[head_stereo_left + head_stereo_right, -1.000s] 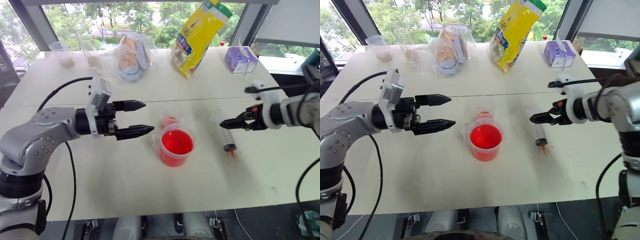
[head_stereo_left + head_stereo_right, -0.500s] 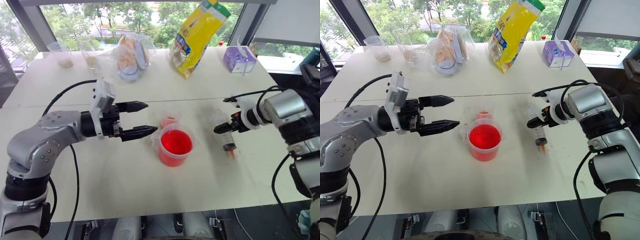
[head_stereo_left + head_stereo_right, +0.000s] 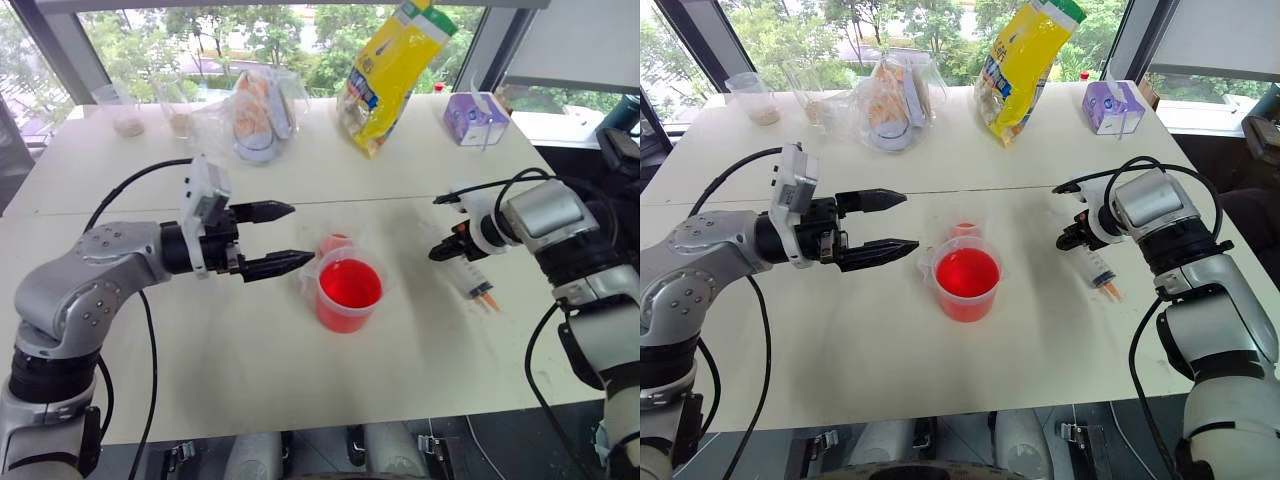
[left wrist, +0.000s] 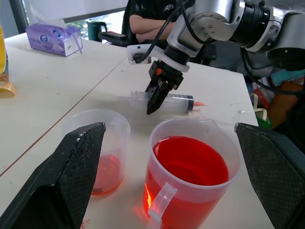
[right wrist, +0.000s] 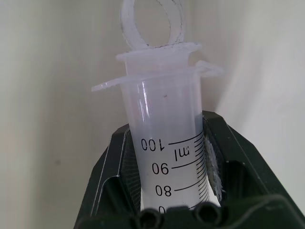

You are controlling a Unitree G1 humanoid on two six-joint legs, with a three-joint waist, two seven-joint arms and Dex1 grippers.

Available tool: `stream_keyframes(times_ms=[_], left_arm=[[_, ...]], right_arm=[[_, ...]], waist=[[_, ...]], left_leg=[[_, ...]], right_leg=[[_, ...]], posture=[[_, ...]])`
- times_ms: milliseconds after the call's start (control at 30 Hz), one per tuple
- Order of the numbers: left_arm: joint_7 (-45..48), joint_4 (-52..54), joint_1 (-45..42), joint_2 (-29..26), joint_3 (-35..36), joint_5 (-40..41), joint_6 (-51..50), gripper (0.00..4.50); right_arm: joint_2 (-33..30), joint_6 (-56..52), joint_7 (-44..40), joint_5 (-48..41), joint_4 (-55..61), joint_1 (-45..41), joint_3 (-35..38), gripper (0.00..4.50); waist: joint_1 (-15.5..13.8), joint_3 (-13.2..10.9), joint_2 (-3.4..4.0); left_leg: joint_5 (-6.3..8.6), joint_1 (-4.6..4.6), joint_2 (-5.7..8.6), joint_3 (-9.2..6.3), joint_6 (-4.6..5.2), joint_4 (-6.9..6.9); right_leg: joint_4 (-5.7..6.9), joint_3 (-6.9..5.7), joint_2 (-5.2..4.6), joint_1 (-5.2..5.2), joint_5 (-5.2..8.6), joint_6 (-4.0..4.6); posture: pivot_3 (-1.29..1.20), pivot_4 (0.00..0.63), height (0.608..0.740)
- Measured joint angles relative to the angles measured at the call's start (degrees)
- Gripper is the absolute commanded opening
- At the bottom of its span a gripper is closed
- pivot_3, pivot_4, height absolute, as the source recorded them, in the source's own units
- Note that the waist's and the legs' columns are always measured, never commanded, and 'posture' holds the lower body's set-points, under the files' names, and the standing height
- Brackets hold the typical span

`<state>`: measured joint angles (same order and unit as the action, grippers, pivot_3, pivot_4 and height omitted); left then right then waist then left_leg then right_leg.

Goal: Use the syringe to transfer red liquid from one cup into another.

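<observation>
The syringe [image 3: 1092,262] is lying on the worktop [image 3: 890,350] to the right of the two cups, its orange tip directed toward the near right edge and its plunger end toward the far side; the barrel is pinched near its plunger end between the two fingers of the right end effector [image 3: 1077,234], as is confirmed in the right wrist view, where the printed scale sits between the black pads [image 5: 116,181]; whether the barrel has been raised off the surface cannot be told.

The beaker [image 3: 347,294], holding much red liquid [image 3: 349,284], is placed at the middle of the worktop; the small cup [image 3: 336,243], holding only a shallow red layer, is placed just behind it, the two touching or nearly so.

The left end effector [image 3: 275,238] is held level beside the beaker's left side with its fingers spread wide and nothing between them.

The following faults are to be expected from here:
- the smooth round barrel may rotate or slip in the grip during lifting, because it is gripped near one end and the long tip end will hang as a lever;
- the plunger flange may be fouled by the fingers, so that drawing liquid is hindered;
- the beaker may be tipped and red liquid spilled if the tip is swung in low across the rim;
- the light small cup may be knocked over by either arm, being crowded against the beaker.
</observation>
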<state>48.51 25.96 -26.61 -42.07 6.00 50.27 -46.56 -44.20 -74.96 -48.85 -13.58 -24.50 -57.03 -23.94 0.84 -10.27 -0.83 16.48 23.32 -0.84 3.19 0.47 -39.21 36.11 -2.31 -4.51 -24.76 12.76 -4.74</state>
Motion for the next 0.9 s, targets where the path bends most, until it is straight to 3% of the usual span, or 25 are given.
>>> stream_keyframes(times_ms=[100,200,300,433,567,633,767,900], left_arm=[[0.26,-0.24,-0.17,-0.13,0.05,-0.14,0.14,4.50],[0.86,-1.89,-2.00,-0.25,0.14,-0.06,0.13,4.50],[1.79,-4.08,-5.05,-0.11,0.10,0.25,0.11,4.50],[3.38,-7.31,-10.24,0.69,-0.13,1.25,-0.40,4.50],[5.99,-10.41,-13.53,0.83,-0.91,1.42,-0.57,4.50],[7.43,-11.47,-14.46,0.81,-1.74,1.31,-0.59,4.50],[9.35,-12.21,-15.51,0.77,-3.06,0.97,-0.78,4.50],[10.95,-12.23,-17.23,0.69,-3.12,1.67,-2.37,4.50]], right_arm=[[0.08,-2.98,0.12,-4.13,5.83,1.69,8.69,1.40],[1.24,0.53,1.45,-10.05,20.87,4.20,25.16,1.40],[5.87,6.69,4.26,-15.18,34.56,5.66,37.66,1.40],[14.69,8.21,6.90,-26.79,45.63,7.23,46.29,1.40],[18.16,7.52,6.52,-39.07,52.03,11.00,47.85,1.40],[19.64,10.14,6.77,-40.66,54.30,15.33,46.75,1.40],[20.94,17.60,5.07,-38.51,55.53,24.11,40.27,1.40],[22.81,35.17,1.93,-27.20,53.30,31.93,31.98,1.40]], waist=[[-0.21,-0.06,0.10],[-0.42,-0.07,0.09],[-0.47,-0.05,0.05],[-0.24,-0.05,0.05],[-0.19,-0.05,0.05],[-0.22,-0.04,0.03],[-0.18,-0.05,0.05],[-0.15,-0.03,0.02]], left_leg=[[0.00,0.10,0.04,0.02,0.00,0.00],[0.00,0.14,0.03,-0.03,0.00,0.03],[0.00,0.10,0.03,-0.12,0.00,0.05],[0.00,0.07,0.03,-0.09,-0.01,0.04],[0.00,0.04,0.02,-0.10,-0.01,0.04],[0.00,0.01,0.03,-0.10,-0.01,0.04],[0.00,0.02,0.05,-0.08,-0.01,0.03],[0.00,-0.02,0.05,-0.09,-0.01,0.04]], right_leg=[[0.00,0.00,-0.05,-0.10,-0.01,-0.01],[-0.01,-0.06,-0.05,-0.11,-0.01,-0.02],[-0.03,-0.14,-0.05,-0.02,0.00,-0.02],[-0.01,-0.12,-0.06,0.00,-0.01,-0.03],[0.00,-0.12,-0.06,0.04,-0.01,-0.02],[-0.02,-0.13,-0.06,0.08,-0.01,-0.02],[-0.02,-0.10,-0.07,0.06,-0.01,-0.02],[-0.02,-0.11,-0.03,0.09,0.01,-0.04]], posture=[[0.00,0.150,0.740],[0.00,0.150,0.740],[0.00,0.150,0.740],[0.00,0.150,0.740],[0.00,0.150,0.740],[0.00,0.150,0.740],[0.00,0.150,0.740],[0.00,0.150,0.740]])
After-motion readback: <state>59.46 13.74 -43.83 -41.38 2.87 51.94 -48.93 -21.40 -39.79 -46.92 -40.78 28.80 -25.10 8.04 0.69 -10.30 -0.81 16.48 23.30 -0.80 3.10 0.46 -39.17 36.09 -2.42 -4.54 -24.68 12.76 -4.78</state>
